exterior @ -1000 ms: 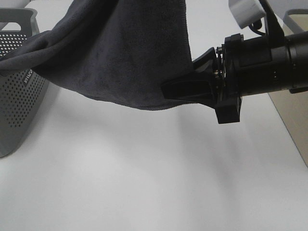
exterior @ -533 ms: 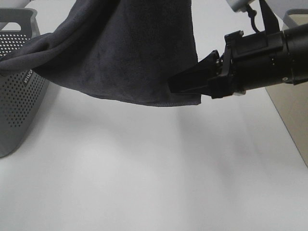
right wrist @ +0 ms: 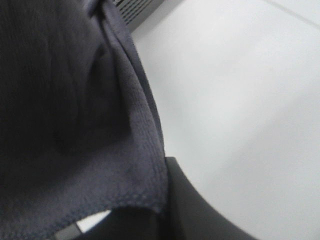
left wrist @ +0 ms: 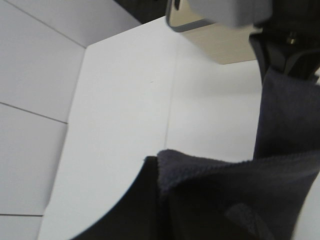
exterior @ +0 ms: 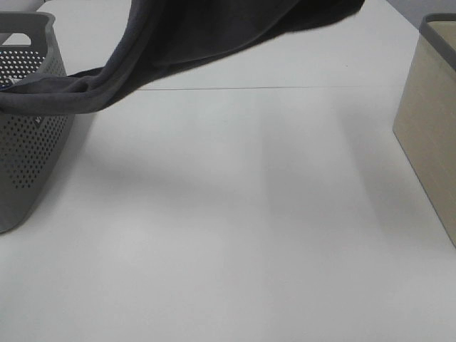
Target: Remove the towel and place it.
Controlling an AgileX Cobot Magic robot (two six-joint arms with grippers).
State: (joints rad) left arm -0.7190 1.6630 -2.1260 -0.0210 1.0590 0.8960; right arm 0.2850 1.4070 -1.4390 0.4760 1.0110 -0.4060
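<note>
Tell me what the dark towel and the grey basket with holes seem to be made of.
Dark charcoal towel: soft terry-like cloth, matte; fuzzy pile and stitched hem show. Grey perforated basket: probably moulded plastic, matte; even rows of round holes.

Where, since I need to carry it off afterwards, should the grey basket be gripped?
Take the grey basket by its handle bar, coming from above: the cut-out under it leaves a thin strip a pincer can close around, while the holed walls are likely too broad. The towel is held up in front of the basket, so keep clear of it.
</note>
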